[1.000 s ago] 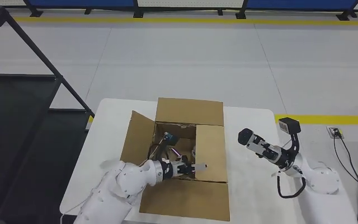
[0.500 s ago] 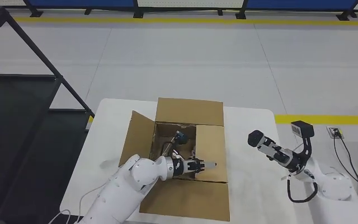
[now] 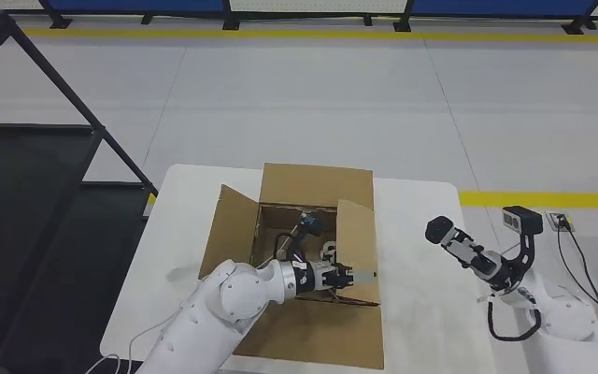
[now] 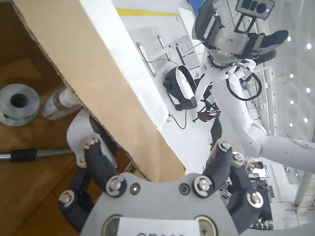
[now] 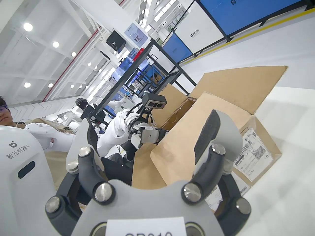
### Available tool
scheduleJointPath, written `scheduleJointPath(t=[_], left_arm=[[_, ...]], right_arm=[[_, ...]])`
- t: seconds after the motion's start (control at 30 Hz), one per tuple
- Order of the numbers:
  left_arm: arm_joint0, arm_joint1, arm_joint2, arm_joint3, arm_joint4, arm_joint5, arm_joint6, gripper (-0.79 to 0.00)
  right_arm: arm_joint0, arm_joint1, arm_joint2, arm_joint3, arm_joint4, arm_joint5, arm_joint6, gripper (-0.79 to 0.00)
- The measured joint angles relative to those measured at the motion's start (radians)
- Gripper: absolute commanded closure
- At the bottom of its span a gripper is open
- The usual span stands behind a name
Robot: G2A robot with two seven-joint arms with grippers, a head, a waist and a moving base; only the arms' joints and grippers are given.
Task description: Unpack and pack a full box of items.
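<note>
Cardboard right flap (image 3: pixel 357 245) of box (image 3: pixel 316 185) half-raised, free edge running near to far, straddled by left gripper (image 3: pixel 355 276): fingers spread, one inside, one outside, not pinching. Bottle (image 4: pixel 59 104) and metal spool (image 4: pixel 18 104) lying inside. Right gripper (image 3: pixel 439 229) spread, empty, well right; left far nearer.

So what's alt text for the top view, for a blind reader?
From above: the left hand sits at the raised side flap of an open cardboard box on a white table. The right hand hovers apart, holding nothing.
</note>
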Motion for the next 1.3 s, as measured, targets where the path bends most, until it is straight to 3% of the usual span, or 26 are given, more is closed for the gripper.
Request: scheduleJointPath(t=[0.3,0.63,1.3], left_arm=[[-0.053,-0.038,0.078,0.034,0.028,-0.071,0.080,-0.785],[-0.157,-0.108,0.194,0.173,0.016,-0.147,0.117,-0.785],[-0.303,-0.252,0.345,0.450,-0.052,-0.142,0.043,-0.785]], right_arm=[[-0.079,0.011,0.066,-0.013,0.041,-0.058,-0.087,-0.785],[-0.169,0.020,0.128,-0.039,0.062,-0.100,-0.162,-0.785],[-0.197,0.035,0.147,-0.035,0.036,-0.090,-0.222,-0.785]])
